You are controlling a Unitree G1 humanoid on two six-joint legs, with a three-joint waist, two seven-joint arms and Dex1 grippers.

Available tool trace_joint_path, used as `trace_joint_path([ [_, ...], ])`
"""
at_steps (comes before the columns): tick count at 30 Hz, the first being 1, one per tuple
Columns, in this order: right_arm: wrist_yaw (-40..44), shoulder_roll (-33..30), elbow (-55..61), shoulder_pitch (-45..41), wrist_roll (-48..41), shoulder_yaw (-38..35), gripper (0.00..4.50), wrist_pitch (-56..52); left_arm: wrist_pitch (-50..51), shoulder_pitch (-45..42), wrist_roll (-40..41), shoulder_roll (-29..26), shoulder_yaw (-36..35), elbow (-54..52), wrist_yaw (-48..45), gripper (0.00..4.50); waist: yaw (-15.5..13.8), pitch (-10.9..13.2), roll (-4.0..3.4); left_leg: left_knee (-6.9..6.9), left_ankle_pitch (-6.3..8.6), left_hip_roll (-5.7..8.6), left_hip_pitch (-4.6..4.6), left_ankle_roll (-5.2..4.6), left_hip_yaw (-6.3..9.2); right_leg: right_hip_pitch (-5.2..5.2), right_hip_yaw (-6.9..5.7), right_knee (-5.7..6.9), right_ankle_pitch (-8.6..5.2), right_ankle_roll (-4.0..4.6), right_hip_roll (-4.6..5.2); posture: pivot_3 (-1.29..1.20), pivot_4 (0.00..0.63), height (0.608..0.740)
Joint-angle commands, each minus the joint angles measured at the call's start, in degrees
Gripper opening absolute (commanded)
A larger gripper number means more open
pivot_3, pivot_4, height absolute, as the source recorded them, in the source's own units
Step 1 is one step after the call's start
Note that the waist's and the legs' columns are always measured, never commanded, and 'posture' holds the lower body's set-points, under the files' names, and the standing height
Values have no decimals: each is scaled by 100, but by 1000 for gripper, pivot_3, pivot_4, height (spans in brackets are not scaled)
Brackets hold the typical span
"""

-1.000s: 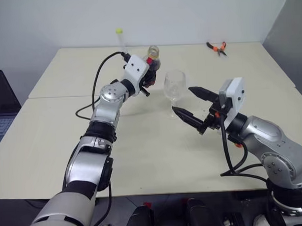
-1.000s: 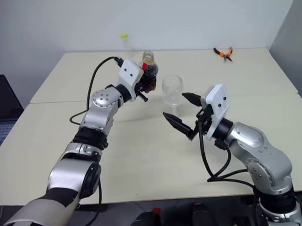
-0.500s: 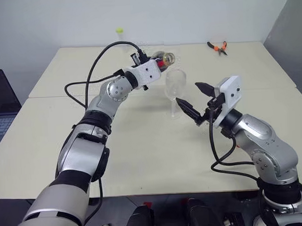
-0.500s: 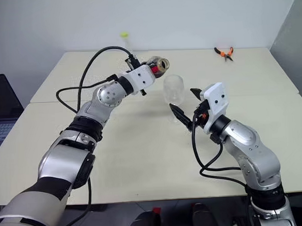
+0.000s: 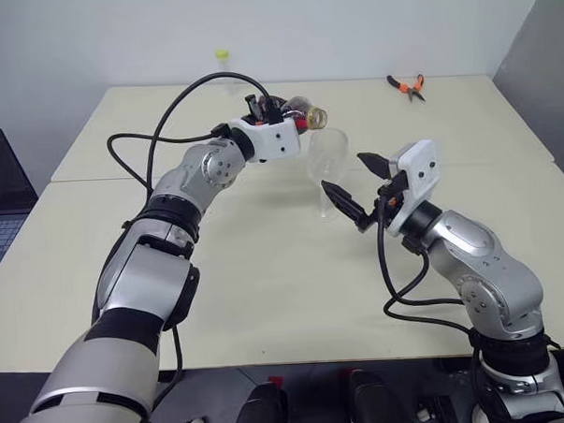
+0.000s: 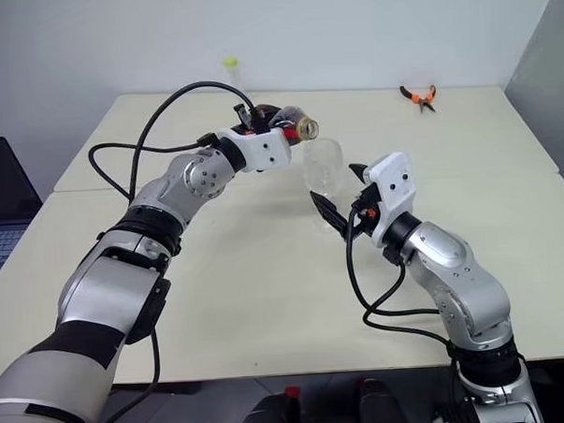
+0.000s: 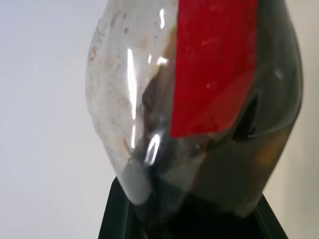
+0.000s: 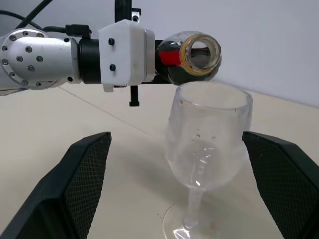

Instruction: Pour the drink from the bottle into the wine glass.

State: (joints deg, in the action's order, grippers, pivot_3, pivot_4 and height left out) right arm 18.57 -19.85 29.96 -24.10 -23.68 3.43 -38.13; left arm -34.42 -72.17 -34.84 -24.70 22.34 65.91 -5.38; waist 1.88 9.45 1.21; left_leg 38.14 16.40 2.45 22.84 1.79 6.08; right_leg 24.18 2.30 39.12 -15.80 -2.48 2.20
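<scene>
Bottle (image 8: 192,57) clenched in left gripper (image 5: 273,118), tipped near level, open mouth just above wine glass (image 8: 207,134) rim. Right gripper (image 8: 182,174) spread wide, flanking glass, not touching. Advise slow further tilt, mouth centred over bowl; no drink in glass yet.

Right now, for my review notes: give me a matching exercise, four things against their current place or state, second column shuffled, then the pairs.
Things:
1. bottle
2. wine glass
3. right gripper
4. pliers

States:
A. open, fingers on either side of the glass
B. lying at the table's far edge
C. tipped sideways, mouth over the rim
D. standing upright, bowl looks empty

Pairs: 1-C, 2-D, 3-A, 4-B
</scene>
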Motion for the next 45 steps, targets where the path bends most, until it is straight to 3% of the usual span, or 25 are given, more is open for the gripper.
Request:
trace_joint_path([
  [1, -54, 46, 158, -151, 39, -19, 4500, -13, -179, -326, -119, -137, 57, -117, 302, 742, 0, 0, 0, 0, 0, 0, 1, 0, 0, 0, 0, -1, 0, 0, 0, 0, 150, 740],
  [20, -147, 76, 299, -155, 51, 8, 4500, -299, -281, -568, -716, -272, 410, -122, 998, 739, -1, 0, 0, 2, 0, 2, 2, 0, -1, 0, 1, 1, 0, 0, 1, 0, 150, 740],
  [45, -157, 113, 300, -109, 72, 21, 4500, -321, -159, -768, -918, -317, 585, 109, 1334, 739, 0, 0, 0, 7, 0, 5, 2, 0, -3, 1, 1, 6, 0, 0, 2, 0, 150, 740],
])
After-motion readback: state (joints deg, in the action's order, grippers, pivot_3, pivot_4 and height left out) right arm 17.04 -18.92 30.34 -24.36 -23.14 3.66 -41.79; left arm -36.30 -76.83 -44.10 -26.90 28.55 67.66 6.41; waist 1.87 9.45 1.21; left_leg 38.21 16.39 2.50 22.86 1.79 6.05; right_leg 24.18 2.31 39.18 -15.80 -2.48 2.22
